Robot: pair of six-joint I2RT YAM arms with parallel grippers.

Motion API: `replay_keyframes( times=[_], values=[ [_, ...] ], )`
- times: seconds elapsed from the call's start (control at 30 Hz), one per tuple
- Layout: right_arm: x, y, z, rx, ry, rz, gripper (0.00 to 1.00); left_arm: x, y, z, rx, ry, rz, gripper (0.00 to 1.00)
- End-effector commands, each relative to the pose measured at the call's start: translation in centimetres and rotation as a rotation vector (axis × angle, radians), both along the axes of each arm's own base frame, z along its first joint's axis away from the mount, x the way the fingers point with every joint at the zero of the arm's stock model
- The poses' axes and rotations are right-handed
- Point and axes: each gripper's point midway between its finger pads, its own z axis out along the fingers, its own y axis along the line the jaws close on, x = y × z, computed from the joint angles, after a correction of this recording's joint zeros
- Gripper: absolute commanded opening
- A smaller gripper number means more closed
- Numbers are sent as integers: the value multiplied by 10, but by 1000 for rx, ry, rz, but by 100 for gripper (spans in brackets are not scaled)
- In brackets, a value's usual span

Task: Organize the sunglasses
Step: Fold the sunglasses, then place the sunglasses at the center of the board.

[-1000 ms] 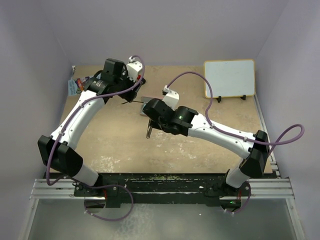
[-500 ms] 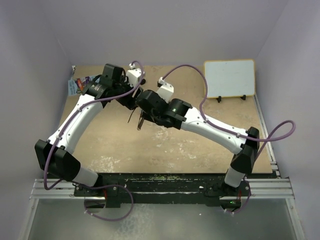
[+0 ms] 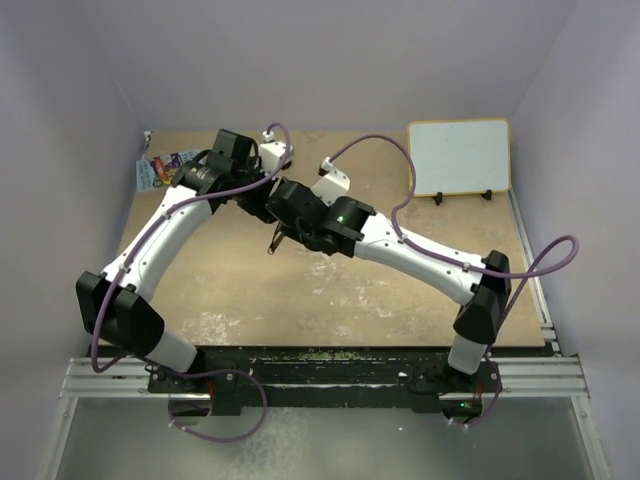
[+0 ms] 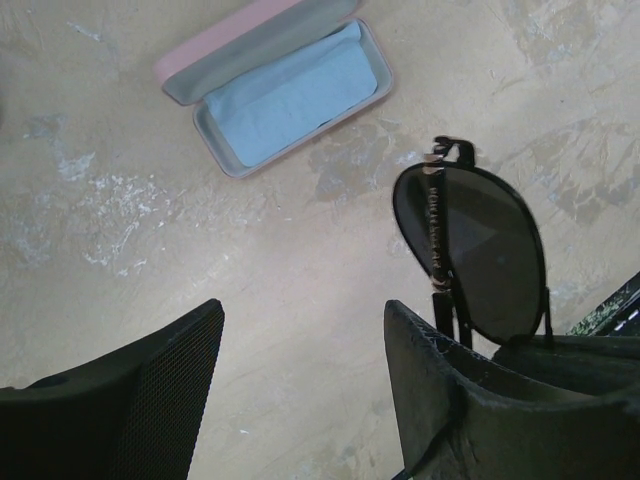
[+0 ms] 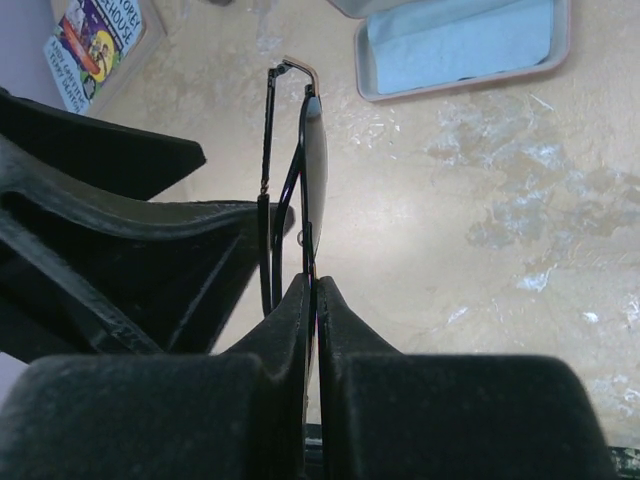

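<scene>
Right gripper [image 5: 312, 285] is clamped shut on the sunglasses [image 4: 490, 250], pinching the lower edge of one lens; in the right wrist view the pair stands edge-on, rising from the fingertips toward the top of the frame; one temple arm lies across the lens, so at least that side looks folded; the far side cannot be read. Left gripper [image 4: 300, 330] has its jaws standing apart with nothing between them; its right-hand finger [image 4: 450, 390] sits just beside the lower end of the frame; contact there cannot be told. In the top view both wrists meet at upper centre of the frame, the glasses hanging off the table [image 4: 150, 230], not resting on it. Pink case [image 4: 262, 40] lies open in the upper left of the left wrist view, lid hinged back; light-blue cloth [image 4: 295, 95] lies flat inside its tray; the case is well apart from the glasses. A colourful booklet [image 5: 92, 45] lies in the upper left corner of the right wrist view; it plays no part. Progress, as judged: case opened, cloth in, glasses lifted and partly or wholly folded; roughly midway. Left to do: settle any hand-over or folding between the two grippers; carry the pair over the tray; lay it on the cloth; let go; close the lid.
</scene>
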Motion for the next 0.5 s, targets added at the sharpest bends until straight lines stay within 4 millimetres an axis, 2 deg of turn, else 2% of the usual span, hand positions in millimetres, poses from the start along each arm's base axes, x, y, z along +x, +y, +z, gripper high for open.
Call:
replay_keyframes(
  times=[0.0,0.2,0.37,0.47],
  values=[
    [-11,-30,8,76,7,-121,0,6,0,37,-2,-116,14,69],
    [-36,-80,-45,-59,104,-206,0,11,20,55,58,-207,80,69],
    [-60,-93,-98,-183,237,-182,0,6,23,57,57,-212,86,69],
    [-72,-97,-124,-259,310,-179,0,3,23,51,64,-194,83,69]
  ],
)
